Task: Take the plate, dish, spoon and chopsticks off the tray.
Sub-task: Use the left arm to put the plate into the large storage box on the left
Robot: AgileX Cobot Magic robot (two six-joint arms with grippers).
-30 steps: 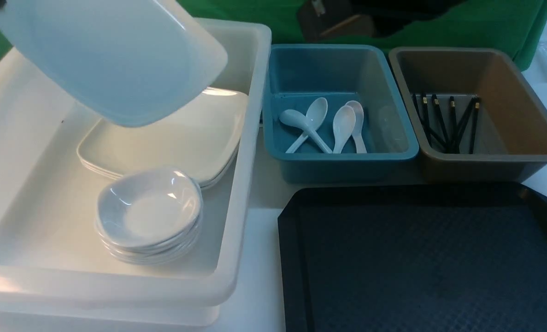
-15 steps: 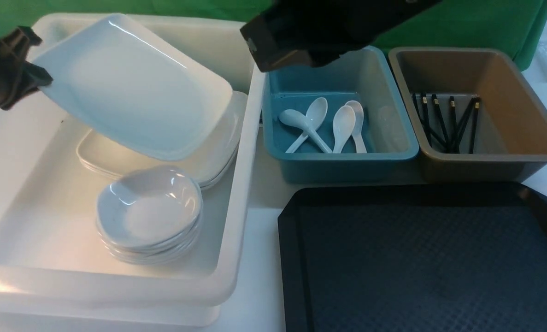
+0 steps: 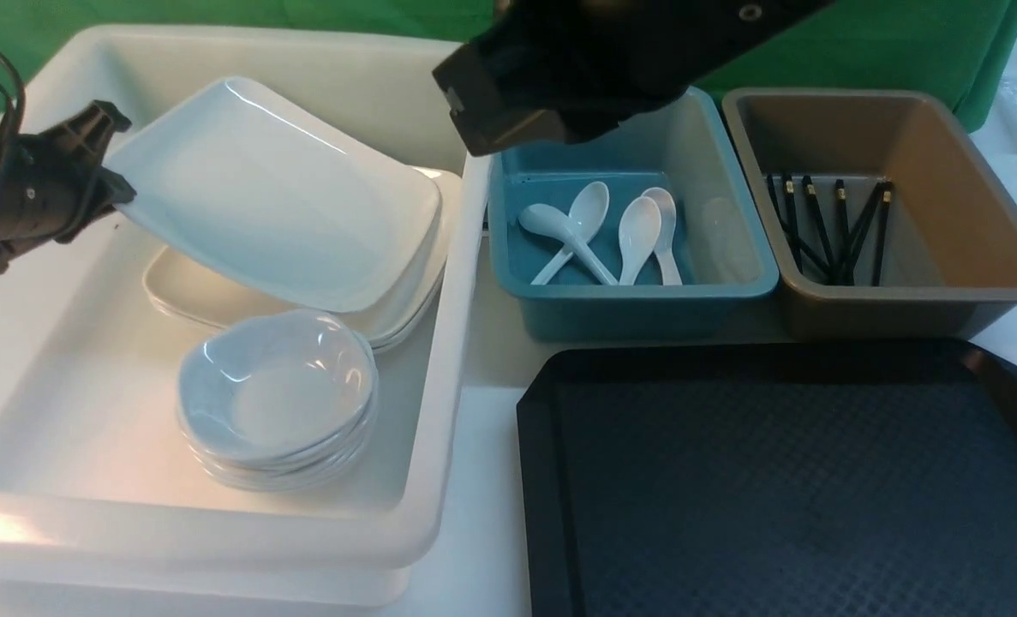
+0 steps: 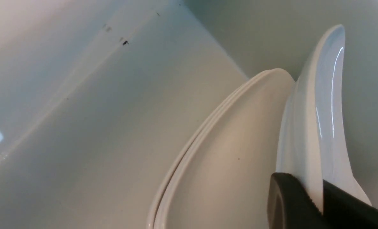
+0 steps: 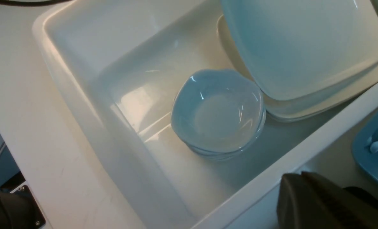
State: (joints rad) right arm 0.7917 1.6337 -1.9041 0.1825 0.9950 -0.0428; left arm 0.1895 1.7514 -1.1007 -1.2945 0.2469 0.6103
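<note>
Front view: R arm (image 3: 577, 60) is a big black block across the top centre, cut off by the frame. It hides the far wall of the blue bin (image 3: 637, 296), and its fingertips show at its lower-left end. R wrist view gives the R gripper (image 5: 316, 200) only as a dark blurred shape at the frame edge; jaws hard to make out, closed. L arm is cut off at the left edge; only its end and a cable loop show. Black tray (image 3: 782, 480) at front right is cropped at btm and right. L wrist view is mostly soft-focus white tub wall.

L gripper (image 3: 116, 171) is clamped on the left rim of the white plate (image 3: 285, 206); in L wrist view two black fingers (image 4: 287, 203) sandwich that rim. Plate sits tilted inside the white tub (image 3: 452, 343): gripped side raised, opposite side down on the stack of plates (image 3: 208, 304) at the tub's far end. Stack of small dishes (image 3: 277, 394) is just beside the plate's low edge; can't tell if touching. Spoons (image 3: 637, 231) lie in the blue bin, chopsticks (image 3: 834, 227) in the brown bin (image 3: 902, 294). Both bins are behind the tray, well apart from the L gripper
</note>
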